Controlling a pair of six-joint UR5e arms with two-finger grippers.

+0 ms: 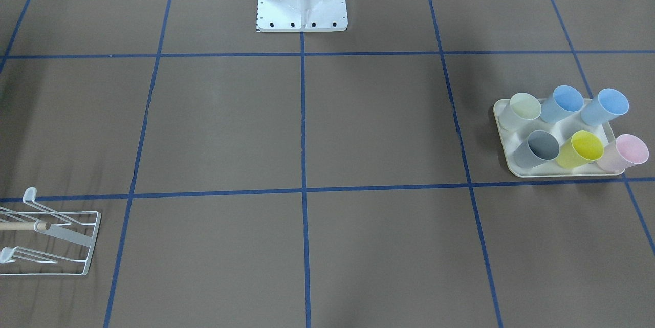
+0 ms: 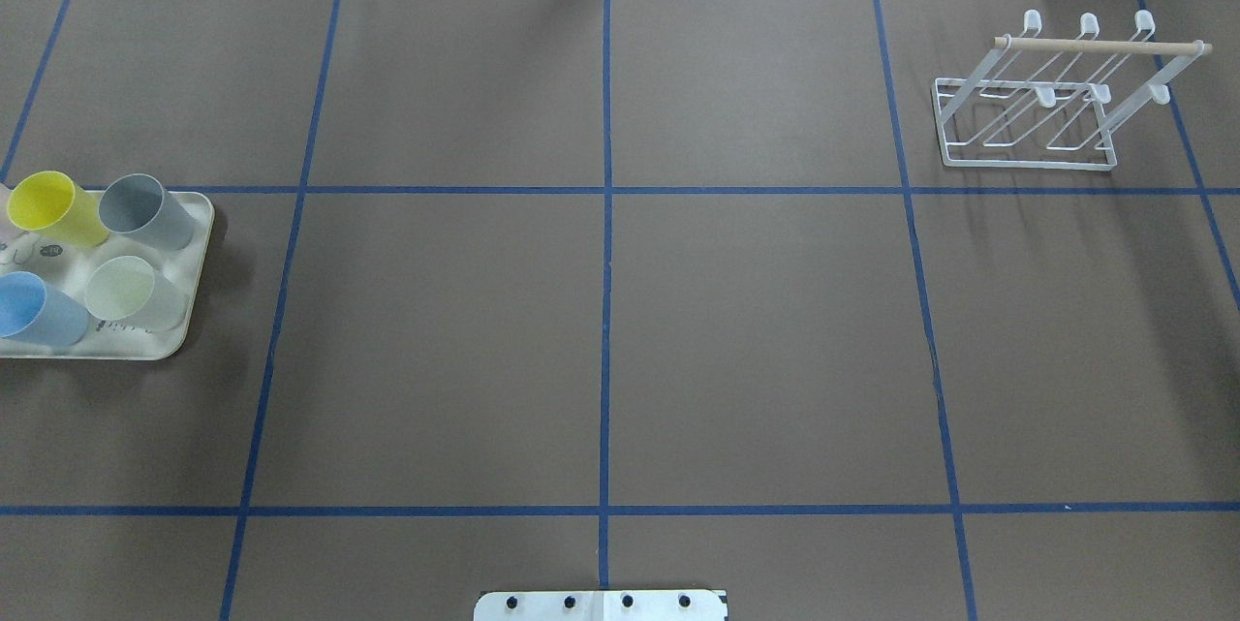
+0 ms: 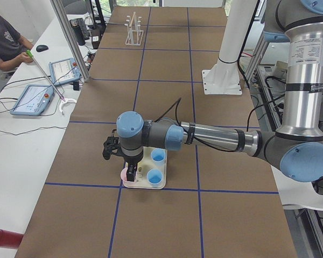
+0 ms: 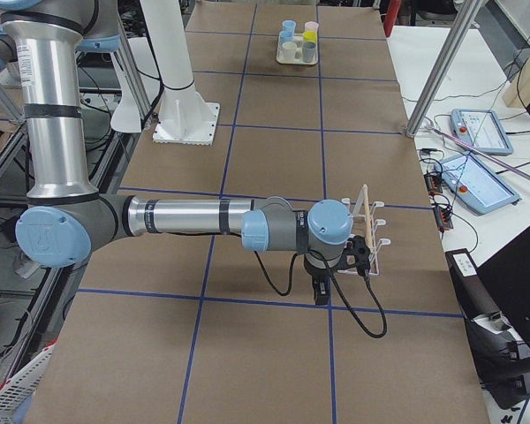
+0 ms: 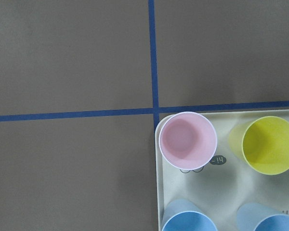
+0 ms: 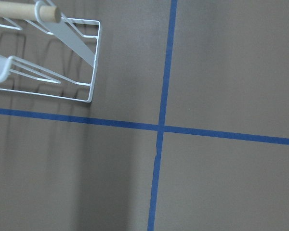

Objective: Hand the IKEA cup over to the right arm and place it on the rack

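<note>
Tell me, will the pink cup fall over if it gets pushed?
Probably, yes. The pink cup stands upright, tall with a narrower base, so a sideways push could tip it. It looks like thin plastic, so likely light. Its tray hollow may steady it slightly.

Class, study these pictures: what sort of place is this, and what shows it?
Probably a robotics lab: the left arm and right arm reach over a tape-gridded table, with control tablets on a side bench.

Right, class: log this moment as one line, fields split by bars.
stage: before pick | left pincer: above tray near pink cup, state unclear | right pincer: beside rack, state unclear | rack: no cup
</note>
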